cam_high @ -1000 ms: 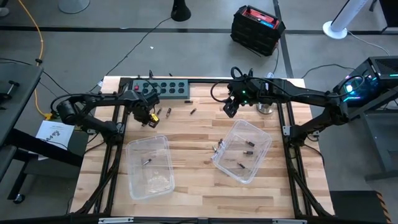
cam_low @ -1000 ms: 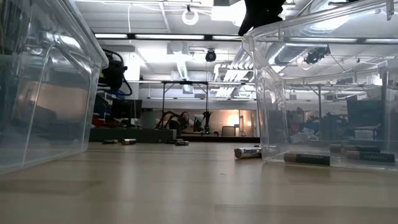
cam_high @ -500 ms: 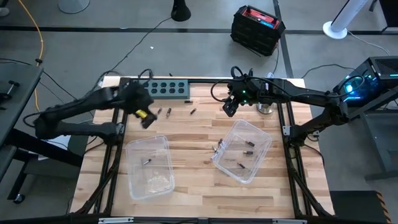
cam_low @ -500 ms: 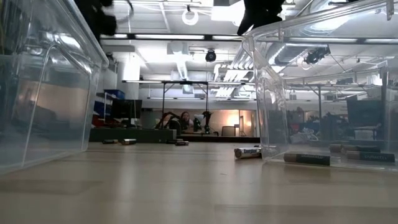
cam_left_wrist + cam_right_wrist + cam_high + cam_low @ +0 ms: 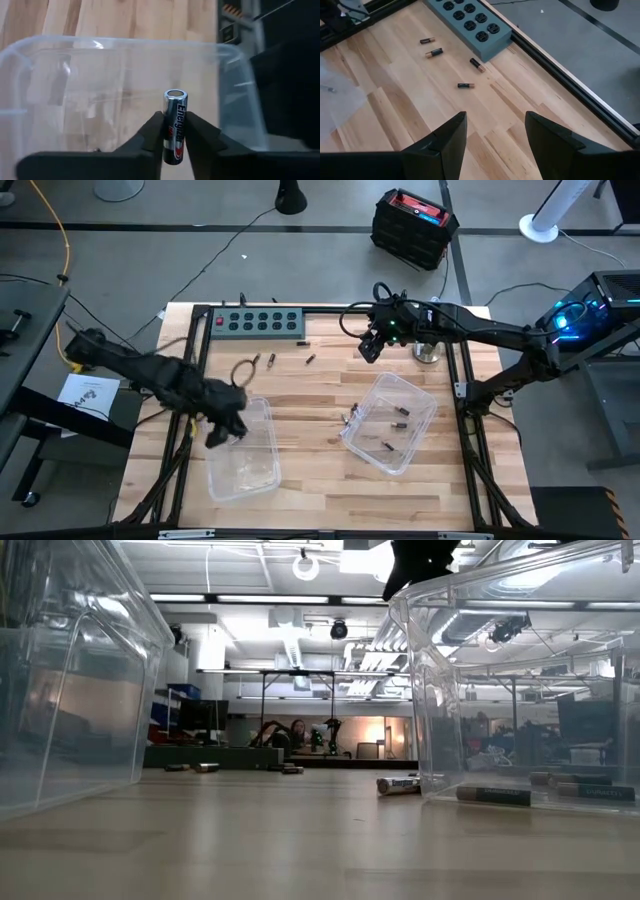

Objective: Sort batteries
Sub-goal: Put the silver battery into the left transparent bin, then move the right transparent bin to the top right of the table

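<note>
My left gripper (image 5: pixel 222 430) is over the far left corner of the left clear bin (image 5: pixel 245 465), shut on a silvery battery (image 5: pixel 174 127). One battery (image 5: pixel 237 439) lies in that bin. My right gripper (image 5: pixel 370 348) is open and empty, up above the table's far side beyond the right clear bin (image 5: pixel 415 395). Several dark batteries (image 5: pixel 433 52) lie loose on the wood ahead of it, by the power strip (image 5: pixel 472 22). One more battery (image 5: pixel 398 784) lies against the right bin's outer wall. Several batteries (image 5: pixel 387 446) lie inside that bin. My left gripper pinches the battery's labelled sides (image 5: pixel 173 142) between its two fingers. The battery lies along the fingers, and its flat metal end (image 5: pixel 174 93) sticks out past the fingertips. It is lifted clear, above the left bin's inside (image 5: pixel 100 90).
A grey power strip (image 5: pixel 260 322) lies along the table's far edge. A round metal weight (image 5: pixel 427 354) stands at the far right. Black frame rails (image 5: pixel 465 380) run along the table's sides. Bare wood lies between the two bins and along the near edge.
My left gripper has gone from beside the power strip toward the table's near edge, to above the left bin.
</note>
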